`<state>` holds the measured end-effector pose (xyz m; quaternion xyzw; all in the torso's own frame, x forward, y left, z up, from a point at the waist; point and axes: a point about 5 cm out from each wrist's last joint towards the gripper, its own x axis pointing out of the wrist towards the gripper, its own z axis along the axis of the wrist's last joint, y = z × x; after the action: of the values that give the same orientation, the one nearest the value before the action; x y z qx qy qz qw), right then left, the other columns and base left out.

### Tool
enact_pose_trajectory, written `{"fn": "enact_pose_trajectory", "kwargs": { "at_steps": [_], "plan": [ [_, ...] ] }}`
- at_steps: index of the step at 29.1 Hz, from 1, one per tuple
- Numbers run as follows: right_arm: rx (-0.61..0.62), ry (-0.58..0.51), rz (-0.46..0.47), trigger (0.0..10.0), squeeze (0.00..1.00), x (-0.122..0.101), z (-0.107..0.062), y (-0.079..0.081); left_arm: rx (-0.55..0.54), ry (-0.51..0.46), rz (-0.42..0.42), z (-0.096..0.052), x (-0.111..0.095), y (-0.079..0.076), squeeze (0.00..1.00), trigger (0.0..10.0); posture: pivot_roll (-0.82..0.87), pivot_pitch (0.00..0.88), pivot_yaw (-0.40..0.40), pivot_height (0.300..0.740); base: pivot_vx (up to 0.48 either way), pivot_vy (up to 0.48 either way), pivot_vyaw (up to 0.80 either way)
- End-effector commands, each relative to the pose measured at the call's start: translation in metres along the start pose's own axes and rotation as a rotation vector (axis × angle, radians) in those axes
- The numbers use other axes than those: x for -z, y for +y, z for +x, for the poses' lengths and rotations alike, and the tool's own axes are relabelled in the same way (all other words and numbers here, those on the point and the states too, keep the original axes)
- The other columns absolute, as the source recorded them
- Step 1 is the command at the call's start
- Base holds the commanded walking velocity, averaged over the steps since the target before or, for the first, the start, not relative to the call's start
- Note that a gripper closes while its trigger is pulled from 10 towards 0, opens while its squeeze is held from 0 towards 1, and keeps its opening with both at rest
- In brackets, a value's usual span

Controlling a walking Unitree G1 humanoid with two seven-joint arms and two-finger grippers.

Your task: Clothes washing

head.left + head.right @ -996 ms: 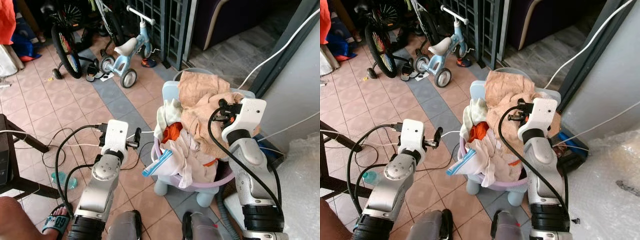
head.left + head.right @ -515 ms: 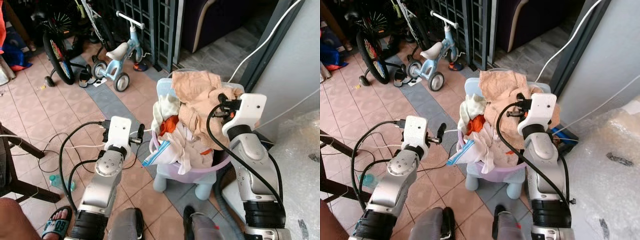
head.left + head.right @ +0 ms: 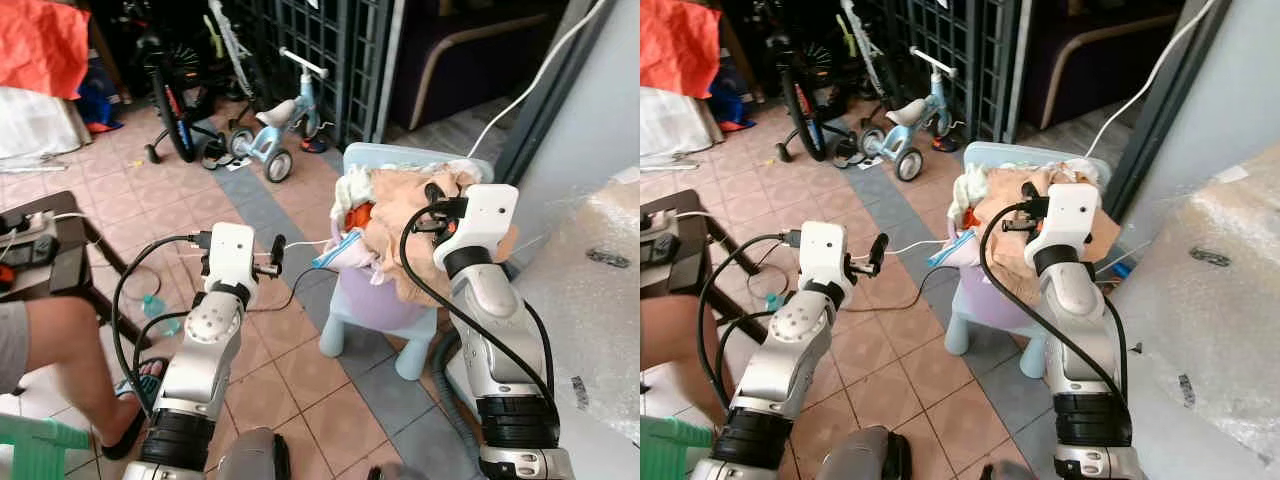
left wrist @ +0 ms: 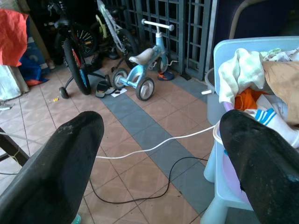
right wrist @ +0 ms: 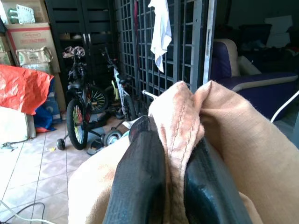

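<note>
Up at eleven o'clock in the right wrist view, stacked cardboard boxes carry red printing, but the words are too small to read. Nothing else shows legible writing.

The right gripper is clenched on a fold of beige cloth — the seam runs up between its two black fingers, pressed on both sides. In the head views that cloth lies on top of the laundry heap, with white and orange pieces and a blue-striped white garment hanging over the rim at nine o'clock. The heap sits in a lilac basin on a pale blue child's chair, on the tiled floor at centre.

The left gripper hangs in the air at nine o'clock of the basin, apart from it — jaws spread wide, holding nothing.

A blue tricycle and a black bicycle stand at twelve o'clock by the dark grille. A person's leg in a sandal stands at eight o'clock.
</note>
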<state>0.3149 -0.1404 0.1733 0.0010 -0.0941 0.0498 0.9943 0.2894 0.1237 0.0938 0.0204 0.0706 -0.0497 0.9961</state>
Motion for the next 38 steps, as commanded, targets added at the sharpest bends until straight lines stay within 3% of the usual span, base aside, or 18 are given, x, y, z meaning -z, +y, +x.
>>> {"fn": "enact_pose_trajectory", "kwargs": {
  "at_steps": [1, 7, 13, 14, 18, 26, 34, 36, 38],
  "plan": [
    [0.051, -0.01, -0.019, 10.0, 0.0, -0.001, -0.002, -0.01, 0.034, -0.03, -0.015, 0.002, -0.008, -0.006, 0.0, 10.0, -0.03, 0.073, 0.047, 0.74, 0.0, 0.0, -0.8],
    [0.15, -0.084, -0.106, 10.0, 0.0, -0.017, 0.01, -0.029, 0.039, -0.111, -0.075, 0.006, -0.023, -0.006, 0.0, 10.0, -0.04, 0.073, 0.047, 0.74, 0.091, 0.0, -0.8],
    [0.173, -0.119, -0.158, 10.0, 0.0, -0.027, 0.016, -0.038, 0.046, -0.122, -0.081, 0.007, -0.026, -0.008, 0.0, 10.0, -0.04, 0.079, 0.051, 0.74, 0.302, 0.0, -0.8],
    [0.202, -0.14, -0.183, 10.0, 0.0, -0.033, 0.021, -0.046, 0.054, -0.126, -0.081, 0.007, -0.026, -0.009, 0.0, 10.0, -0.04, 0.079, 0.054, 0.74, 0.36, 0.0, -0.8],
    [0.224, -0.153, -0.202, 10.0, 0.0, -0.037, 0.023, -0.052, 0.057, -0.126, -0.082, 0.006, -0.025, -0.009, 0.0, 10.0, -0.04, 0.082, 0.055, 0.74, 0.364, 0.0, -0.8],
    [0.331, -0.251, -0.283, 10.0, 0.0, -0.067, 0.038, -0.082, 0.061, -0.131, -0.089, 0.007, -0.025, -0.009, 0.0, 10.0, -0.04, 0.081, 0.055, 0.74, 0.355, 0.0, -0.8],
    [0.339, -0.286, -0.313, 10.0, 0.0, -0.082, 0.048, -0.092, 0.046, -0.113, -0.106, 0.008, -0.024, -0.01, 0.0, 10.0, -0.03, 0.079, 0.054, 0.74, 0.13, 0.0, -0.8],
    [0.304, -0.291, -0.307, 10.0, 0.0, -0.087, 0.055, -0.09, 0.043, -0.1, -0.109, 0.008, -0.022, -0.01, 0.0, 10.0, -0.04, 0.08, 0.055, 0.74, 0.0, 0.0, -0.8],
    [0.232, -0.332, -0.359, 10.0, 0.0, -0.101, 0.067, -0.08, 0.054, -0.101, -0.105, 0.007, -0.02, -0.013, 0.0, 10.0, -0.04, 0.081, 0.056, 0.74, 0.0, 0.0, -0.8]
  ]
}}
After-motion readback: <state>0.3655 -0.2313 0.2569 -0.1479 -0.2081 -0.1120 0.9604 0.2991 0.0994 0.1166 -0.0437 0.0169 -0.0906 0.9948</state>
